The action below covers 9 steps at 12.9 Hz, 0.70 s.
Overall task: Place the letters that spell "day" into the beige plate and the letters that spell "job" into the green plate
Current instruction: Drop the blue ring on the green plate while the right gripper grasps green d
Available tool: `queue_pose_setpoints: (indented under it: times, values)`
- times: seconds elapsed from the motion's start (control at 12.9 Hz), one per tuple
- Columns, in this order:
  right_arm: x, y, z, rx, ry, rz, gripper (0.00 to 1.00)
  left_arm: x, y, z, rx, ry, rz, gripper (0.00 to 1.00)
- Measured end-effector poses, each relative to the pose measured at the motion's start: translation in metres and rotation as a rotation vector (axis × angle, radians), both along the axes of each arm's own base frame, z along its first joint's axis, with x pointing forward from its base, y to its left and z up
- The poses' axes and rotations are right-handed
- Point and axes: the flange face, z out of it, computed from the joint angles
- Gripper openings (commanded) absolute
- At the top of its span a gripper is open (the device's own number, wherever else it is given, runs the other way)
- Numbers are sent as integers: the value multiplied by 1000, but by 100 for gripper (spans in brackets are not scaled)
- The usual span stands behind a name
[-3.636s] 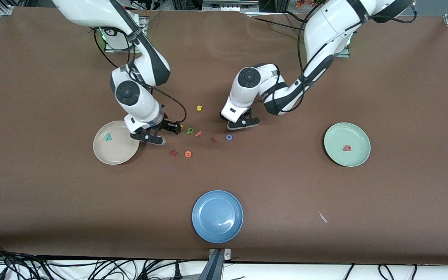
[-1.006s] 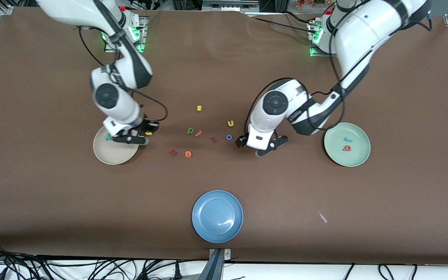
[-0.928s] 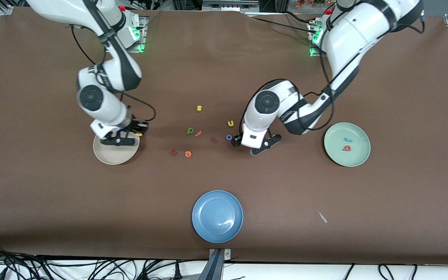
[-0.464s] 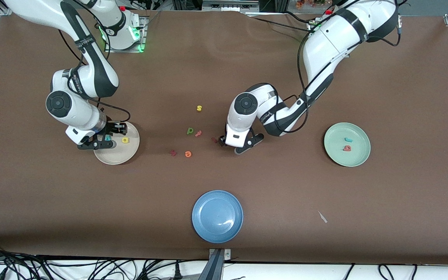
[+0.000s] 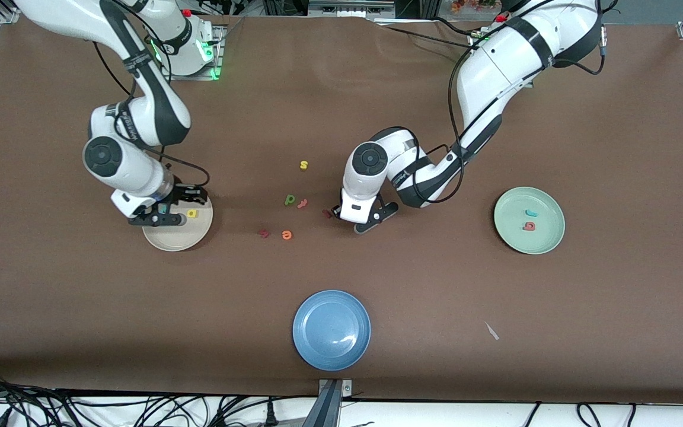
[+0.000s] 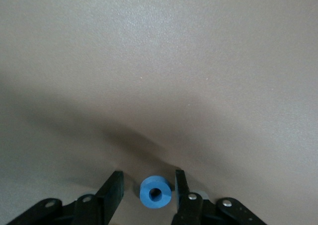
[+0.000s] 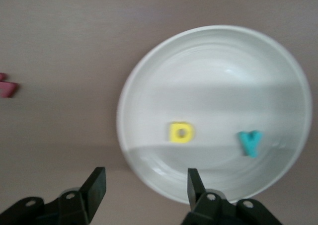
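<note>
Three round shallow plates sit on your brown worktop (image 5: 495,118). Reading the front view as a clock face, the cream-beige plate (image 5: 178,240) is at 9 o'clock, the pale mint-green plate (image 5: 549,204) at 3 o'clock and the blue plate (image 5: 331,330) at 6 o'clock.

Two letters lie in the beige plate: the yellow foam a (image 5: 192,213) and the teal foam y (image 7: 249,143). Your right tool (image 5: 160,213) hovers over that plate's 11 o'clock rim with its fingers spread and nothing between them.

Two more lie in the green plate, the teal hook-shaped j (image 5: 531,213) at 12 o'clock of the pinkish-red b (image 5: 529,226).

Your left tool (image 6: 148,173) is low at the worktop's centre. Its fingers stand apart on either side of the blue foam ring o (image 6: 155,193), with a gap showing on one side.

Six loose letters show near the centre:
- one yellow s (image 5: 303,165)
- the green p (image 5: 289,200)
- one pink t (image 5: 302,204)
- two dark red letters (image 5: 264,233)
- one orange e (image 5: 286,235)
</note>
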Motion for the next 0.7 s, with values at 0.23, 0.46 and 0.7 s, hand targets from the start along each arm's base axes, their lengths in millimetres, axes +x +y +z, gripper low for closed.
queue_pose_setpoints:
  times: [0.23, 0.46, 0.7]
  values:
    - [-9, 70, 4, 13, -15, -98, 75, 4, -1, 7, -7, -10, 3, 0]
    - [-14, 121, -2, 31, -26, -179, 75, 7, 2, 5, -4, -11, 9, 0]
    - [-11, 162, -15, 60, -30, -240, 75, 37, 25, 28, -10, -39, 20, 0]
